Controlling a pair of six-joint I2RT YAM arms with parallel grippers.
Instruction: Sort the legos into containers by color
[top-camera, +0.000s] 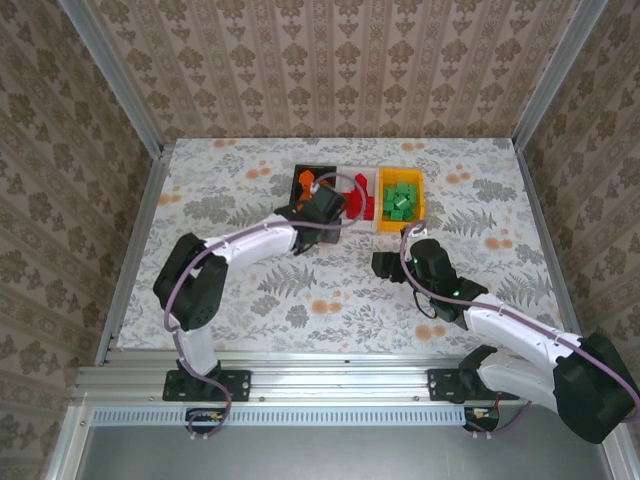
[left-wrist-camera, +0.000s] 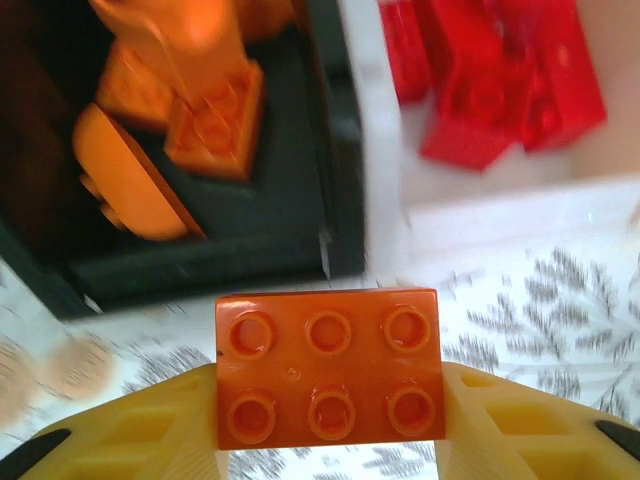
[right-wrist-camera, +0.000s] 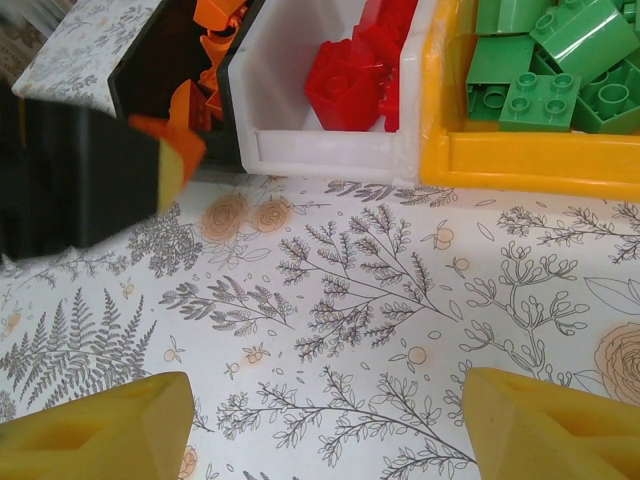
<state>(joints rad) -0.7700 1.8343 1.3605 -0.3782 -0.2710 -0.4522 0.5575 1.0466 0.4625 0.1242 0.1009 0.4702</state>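
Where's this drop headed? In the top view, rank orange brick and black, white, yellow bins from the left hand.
1. orange brick, in the left hand.
2. black bin and white bin, ahead: too close to call.
3. yellow bin, far right.

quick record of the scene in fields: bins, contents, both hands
black bin: orange bricks
white bin: red bricks
yellow bin: green bricks
left hand: shut on an orange six-stud brick, just short of the black bin
right hand: open, empty, over the table in front of the bins
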